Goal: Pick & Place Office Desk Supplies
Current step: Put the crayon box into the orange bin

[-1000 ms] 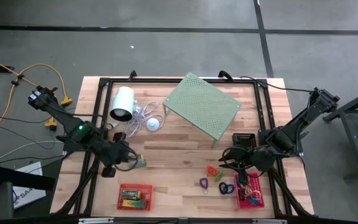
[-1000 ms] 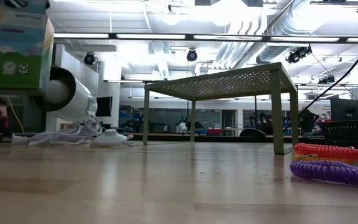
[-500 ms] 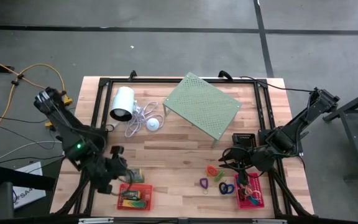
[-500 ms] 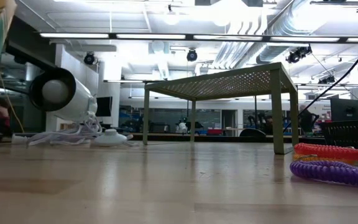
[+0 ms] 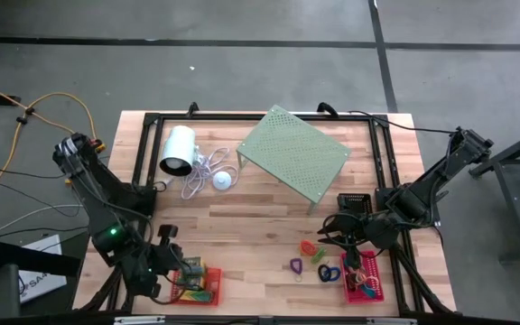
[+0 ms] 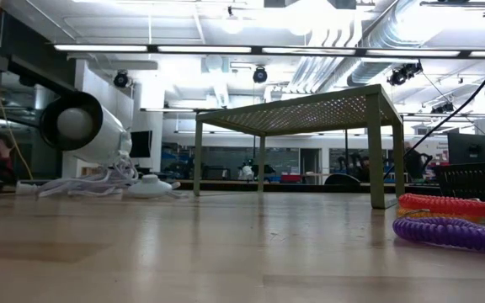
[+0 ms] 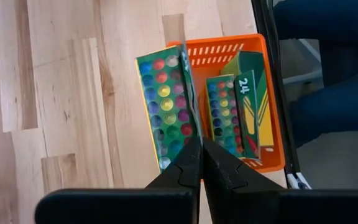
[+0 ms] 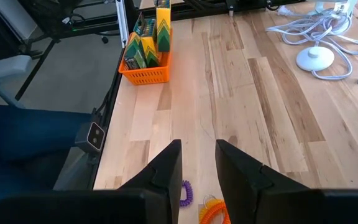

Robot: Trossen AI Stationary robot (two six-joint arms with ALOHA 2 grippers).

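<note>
Crayon boxes are what we see best from the left wrist: one green box, printed with rows of coloured dots, stands on edge between the left gripper fingers, which are pinched shut on its upper edge. It hangs just over the far rim of the red basket. A second green box, with a yellow zigzag and the number 24 on its side, already lies inside that basket.

From above we see less: the left gripper sits at the basket's end nearest that arm, and the boxes are only a green-yellow patch. That view does place the basket at the table's front edge on the left arm's side. The right gripper hovers far across the table from the basket, near the coiled loops, a pink basket and a black basket.

The right wrist shows what the others miss: the right gripper, its fingers apart and holding nothing, a purple loop and an orange one just beneath it, and the basket well away, with the held box upright above it.

The low view shows no gripper, but does show red and purple loops lying on the wood.
</note>
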